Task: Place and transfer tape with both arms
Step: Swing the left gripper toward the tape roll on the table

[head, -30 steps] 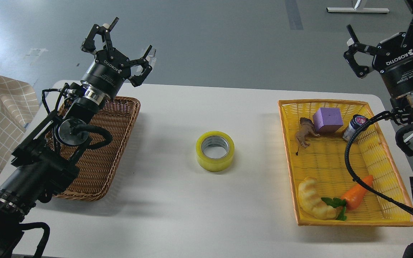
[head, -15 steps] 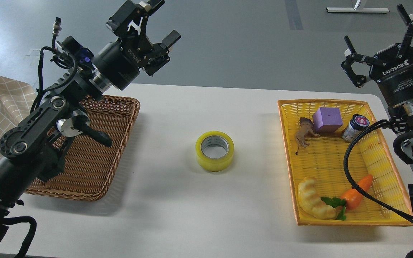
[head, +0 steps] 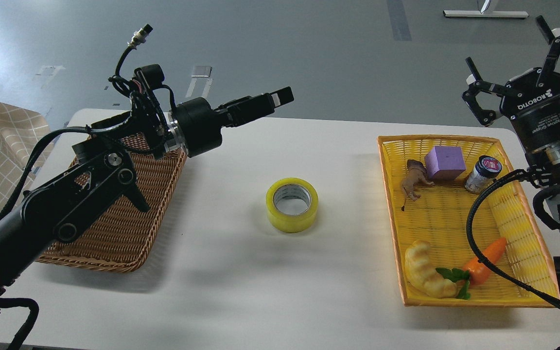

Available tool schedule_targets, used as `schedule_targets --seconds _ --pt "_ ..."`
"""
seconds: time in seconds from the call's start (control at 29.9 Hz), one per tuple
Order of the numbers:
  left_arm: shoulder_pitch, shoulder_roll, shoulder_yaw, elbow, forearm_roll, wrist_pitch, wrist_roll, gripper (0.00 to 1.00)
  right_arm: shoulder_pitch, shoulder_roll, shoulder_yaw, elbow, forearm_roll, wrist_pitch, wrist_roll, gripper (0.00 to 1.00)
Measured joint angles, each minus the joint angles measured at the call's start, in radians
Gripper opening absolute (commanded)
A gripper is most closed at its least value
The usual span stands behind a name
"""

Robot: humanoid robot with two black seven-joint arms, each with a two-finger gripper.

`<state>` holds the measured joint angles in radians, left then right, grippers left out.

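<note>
Head view, looking forward and down over a white table (head: 241, 272). The left gripper (head: 280, 97) hangs above the table, turned side-on and pointing right; its fingers overlap from here, so I cannot tell whether it is spread or closed. It holds nothing. The tape (head: 292, 204), a yellow roll with a pale core, lies flat on the table below and slightly right of that gripper, well apart from it. The roll's hole faces straight up, so its axis is vertical and it has no long side to favour.

The right gripper (head: 523, 65) is raised at the far right, fingers spread wide and pointing up and away, empty. The tape sits far to its left and lower.

A brown wicker basket (head: 114, 228) lies beneath the left arm. A yellow basket (head: 455, 301) beside the right arm holds a purple block (head: 444, 163), a toy animal (head: 413, 181), a small jar (head: 481, 174), a croissant (head: 426, 272) and a carrot (head: 486, 260).

The roll looks light, stiff and smooth-sided, likely a little slippery. A sensible hold would be one finger inside the core and one outside the wall, or both fingers across the outer width.
</note>
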<state>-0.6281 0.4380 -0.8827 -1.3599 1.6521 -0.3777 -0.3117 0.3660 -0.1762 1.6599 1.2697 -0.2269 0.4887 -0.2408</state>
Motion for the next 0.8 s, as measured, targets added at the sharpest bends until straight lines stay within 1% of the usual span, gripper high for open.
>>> schedule_targets --seconds 0.13,0.23,0.33,0.4,0.5,0.6,0.8 --pt "-0.007 0.022 0.043 0.003 0.149 0.000 0.012 0.98 -0.024 -0.001 0.001 -0.003 0.000 0.000 0.006 1.00" --pt "-0.026 0.033 0.094 0.005 0.210 -0.003 0.034 0.98 -0.034 -0.001 0.001 -0.005 0.000 0.000 0.008 1.00" --pt "-0.064 0.042 0.164 0.011 0.234 -0.004 0.065 0.98 -0.037 -0.001 0.002 -0.010 0.000 0.000 0.010 1.00" --pt "-0.097 0.043 0.225 0.020 0.240 -0.004 0.094 0.98 -0.041 -0.001 0.003 -0.013 0.000 0.000 0.011 1.00" --pt "-0.124 0.041 0.296 0.036 0.242 -0.002 0.148 0.98 -0.054 0.000 0.005 -0.016 0.000 0.000 0.012 1.00" --pt "-0.129 0.037 0.340 0.053 0.259 0.000 0.193 0.98 -0.068 0.002 0.015 -0.016 0.000 0.000 0.012 1.00" --pt "-0.130 0.007 0.390 0.102 0.347 0.000 0.261 0.98 -0.088 0.003 0.020 -0.016 0.000 0.000 0.014 1.00"
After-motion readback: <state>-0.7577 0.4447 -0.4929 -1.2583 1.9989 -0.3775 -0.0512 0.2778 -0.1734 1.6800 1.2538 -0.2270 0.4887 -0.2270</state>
